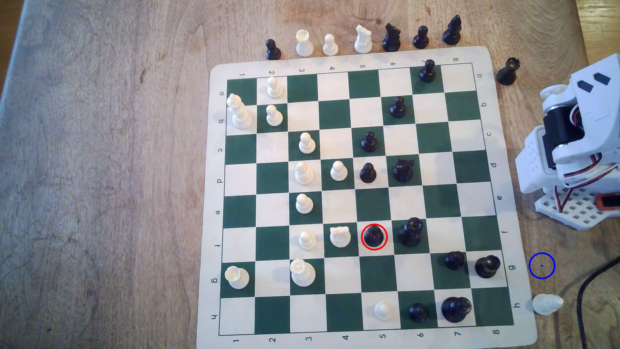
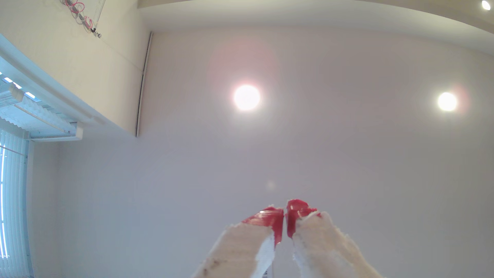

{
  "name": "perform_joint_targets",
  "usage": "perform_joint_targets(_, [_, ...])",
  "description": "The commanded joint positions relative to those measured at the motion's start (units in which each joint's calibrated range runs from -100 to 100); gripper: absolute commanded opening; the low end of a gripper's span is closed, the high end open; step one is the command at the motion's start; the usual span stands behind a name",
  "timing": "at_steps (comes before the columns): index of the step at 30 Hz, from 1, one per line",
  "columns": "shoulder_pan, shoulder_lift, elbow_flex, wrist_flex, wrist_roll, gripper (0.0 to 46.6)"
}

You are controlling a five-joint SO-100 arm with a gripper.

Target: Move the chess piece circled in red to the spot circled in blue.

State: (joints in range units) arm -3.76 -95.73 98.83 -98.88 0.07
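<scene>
The chess piece circled in red [image 1: 374,236] is a glossy black bishop standing upright on a white square at f5 of the green-and-white board [image 1: 355,198]. The spot circled in blue [image 1: 541,265] is bare brown tabletop just off the board's edge on the exterior view's right, by row g. My white arm [image 1: 577,141] is folded up at the exterior view's right edge, far from the bishop. In the wrist view my gripper [image 2: 285,211] points up at the ceiling, its red-tipped fingers [image 2: 272,217] pressed together with nothing between them.
A white knight [image 1: 340,236] and a tall black piece [image 1: 412,231] flank the circled bishop. A white piece [image 1: 547,303] stands upright just below the blue circle, beside a black cable [image 1: 590,282]. Captured pieces line the board's far edge; a black rook [image 1: 507,71] stands off its corner.
</scene>
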Motion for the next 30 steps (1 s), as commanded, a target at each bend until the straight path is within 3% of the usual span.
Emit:
perform_joint_targets(1, [1.38,-0.03,1.08,-0.62,0.15,0.2])
perform_joint_targets(6, [1.77,-0.03,1.08,10.76,0.15,0.2])
perform_joint_targets(13, [2.55,-0.03,-2.72,51.14,-0.15,0.2])
perform_joint_targets(19, [3.49,-0.03,-13.33,86.76,-0.29,0.2])
perform_joint_targets(26, [2.86,0.23,-21.94,114.36,-0.34,0.4])
perform_joint_targets(30, [3.8,8.63,-30.47,129.27,-0.88,0.5])
